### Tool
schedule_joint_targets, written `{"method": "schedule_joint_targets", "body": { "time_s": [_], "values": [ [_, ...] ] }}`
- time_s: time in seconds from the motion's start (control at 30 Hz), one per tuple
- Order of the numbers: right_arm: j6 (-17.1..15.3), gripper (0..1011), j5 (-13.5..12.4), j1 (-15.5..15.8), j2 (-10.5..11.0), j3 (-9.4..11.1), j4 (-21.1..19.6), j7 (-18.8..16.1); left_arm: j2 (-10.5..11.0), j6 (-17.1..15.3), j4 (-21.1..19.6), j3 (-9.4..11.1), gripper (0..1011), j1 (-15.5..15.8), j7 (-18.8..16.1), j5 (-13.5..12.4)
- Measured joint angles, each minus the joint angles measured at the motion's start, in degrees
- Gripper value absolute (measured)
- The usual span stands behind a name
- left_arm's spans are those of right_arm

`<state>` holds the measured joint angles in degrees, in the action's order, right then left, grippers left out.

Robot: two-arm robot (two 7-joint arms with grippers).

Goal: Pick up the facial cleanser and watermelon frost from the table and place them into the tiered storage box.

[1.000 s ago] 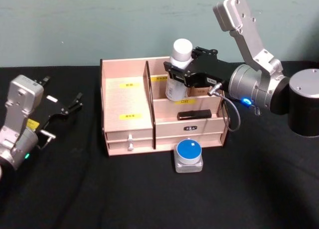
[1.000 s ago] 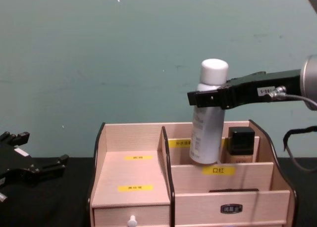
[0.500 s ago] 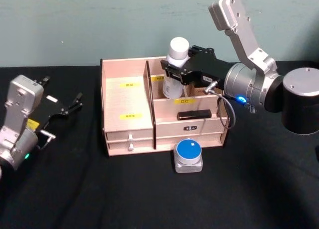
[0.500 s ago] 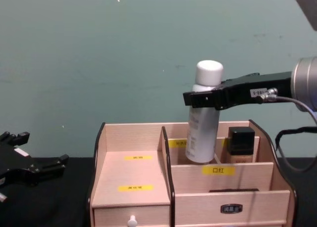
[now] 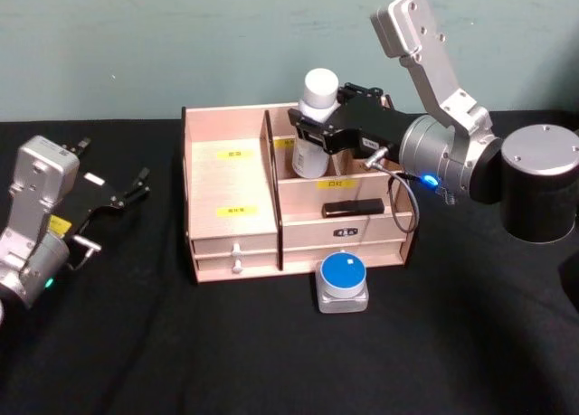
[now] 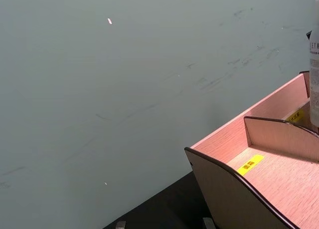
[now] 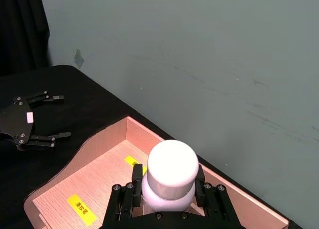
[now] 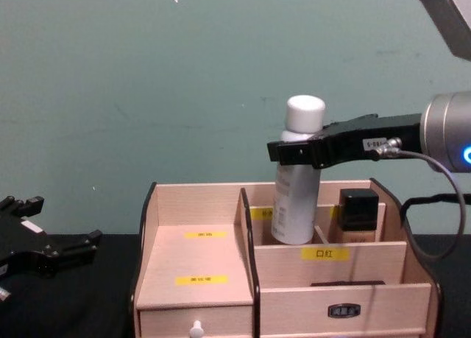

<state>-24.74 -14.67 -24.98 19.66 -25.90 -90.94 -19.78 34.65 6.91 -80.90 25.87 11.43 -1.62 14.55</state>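
The right gripper (image 5: 310,133), clamped round the neck of the facial cleanser (image 5: 318,85), has moved left and lower than a second ago. Nearest, a blue-lidded jar (image 5: 343,275) stands just before the tiered storage box (image 5: 231,175). Farther back, the cleanser hangs nearly upright from the fingers, its base now down in the box's rear compartment, beside a black-capped bottle (image 8: 358,209). The left gripper (image 5: 127,193) rests at the left, fingers apart.

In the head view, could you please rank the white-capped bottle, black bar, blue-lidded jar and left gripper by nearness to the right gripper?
1. White-capped bottle, in the right gripper.
2. Black bar, middle tier.
3. Blue-lidded jar, before the storage box.
4. Left gripper, far left.
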Motion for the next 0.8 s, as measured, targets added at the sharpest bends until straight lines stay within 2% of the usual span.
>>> {"method": "schedule_joint_targets", "body": {
  "time_s": [0.5,0.8],
  "values": [
    [0.7,596,0.7,-0.2,-0.8,0.2,2.2,-0.8,0.0,0.0,0.0,0.0,1001,0.0,0.0,0.0],
    [0.7,595,0.8,-0.4,-0.9,0.5,2.2,-1.1,0.0,0.0,0.0,0.0,1001,0.0,0.0,0.0]
  ]
}}
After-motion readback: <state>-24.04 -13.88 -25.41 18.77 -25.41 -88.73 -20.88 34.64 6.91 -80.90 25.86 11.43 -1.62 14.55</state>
